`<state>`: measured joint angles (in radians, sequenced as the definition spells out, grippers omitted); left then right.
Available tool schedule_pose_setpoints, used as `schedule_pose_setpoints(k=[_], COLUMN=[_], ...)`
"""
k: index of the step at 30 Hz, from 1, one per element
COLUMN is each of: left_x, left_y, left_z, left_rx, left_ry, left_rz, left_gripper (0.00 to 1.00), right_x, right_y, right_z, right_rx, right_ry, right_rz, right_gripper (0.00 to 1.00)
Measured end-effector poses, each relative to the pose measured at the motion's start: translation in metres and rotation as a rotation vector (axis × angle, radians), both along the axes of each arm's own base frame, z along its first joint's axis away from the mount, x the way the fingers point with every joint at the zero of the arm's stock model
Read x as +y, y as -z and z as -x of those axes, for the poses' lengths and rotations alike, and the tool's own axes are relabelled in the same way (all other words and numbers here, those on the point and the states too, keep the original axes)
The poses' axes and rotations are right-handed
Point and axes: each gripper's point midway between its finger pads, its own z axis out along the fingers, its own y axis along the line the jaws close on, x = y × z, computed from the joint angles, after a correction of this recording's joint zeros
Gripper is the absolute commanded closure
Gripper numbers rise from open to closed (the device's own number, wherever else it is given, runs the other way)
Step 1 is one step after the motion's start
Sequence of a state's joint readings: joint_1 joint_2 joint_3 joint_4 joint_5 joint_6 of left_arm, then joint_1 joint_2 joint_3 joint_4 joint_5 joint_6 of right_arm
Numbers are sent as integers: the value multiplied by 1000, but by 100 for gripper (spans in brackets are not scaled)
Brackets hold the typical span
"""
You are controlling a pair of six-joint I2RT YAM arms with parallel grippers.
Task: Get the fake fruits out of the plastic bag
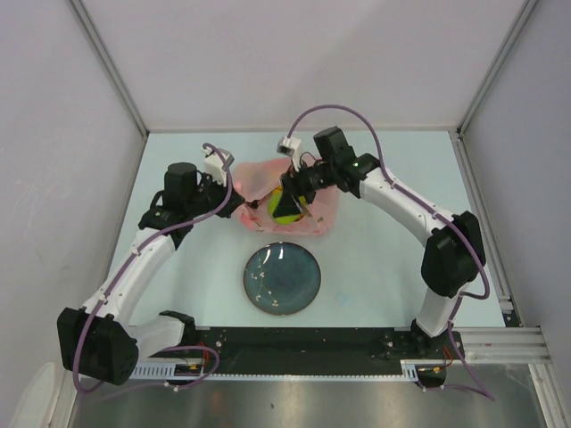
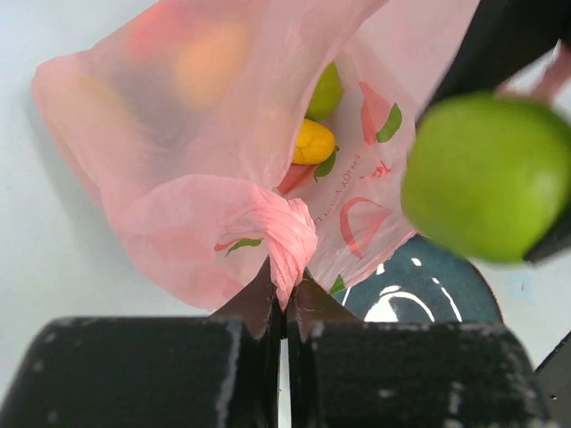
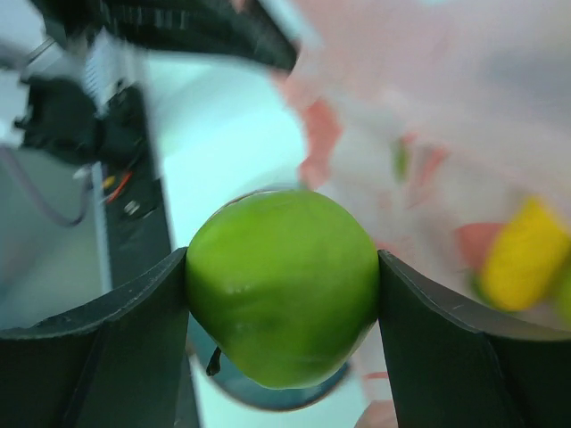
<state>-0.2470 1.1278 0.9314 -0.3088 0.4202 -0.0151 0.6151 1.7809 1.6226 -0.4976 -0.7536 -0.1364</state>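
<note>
Nearest me, the dark plate [image 1: 282,279] sits bare on the bench [image 1: 384,267], so by my reckoning no fruit has been set down yet. Just past it, my right claw [image 3: 282,267] is clamped on the green apple [image 3: 281,303], one finger on each side. It holds the apple in the air over the bag's opening and, as far as I can tell, outside the plastic bag [image 2: 178,160]. My left claw [image 2: 285,290] is pinched tight on a twisted bunch of the bag's film. Further in, a yellow piece [image 2: 312,143] and another green fruit [image 2: 326,89] lie inside, and an orange shape [image 2: 210,67] shows through the film. One fruit is out but unplaced; the others are left to fetch.
</note>
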Motion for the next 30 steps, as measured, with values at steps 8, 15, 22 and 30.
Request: schedule_pose_setpoints(k=[8,15,22,30], left_x=[1,2,3,6], left_y=[2,1,-3,-4], left_z=[-1,-1,0,2], left_rx=[-12,-22,-39,-48], left_ry=[12,17,17,10], left_rz=[-19,-30,-30,-33], left_gripper=[100,99,100,100], right_x=[2,20,26,33], right_y=[59,88,135,168], right_z=[79,107,117,121], right_rx=[315,398,528,619], right_ry=[-149,-126,-45,-10], right_rz=[64,154,260,309], right_gripper=[73,72,70,71])
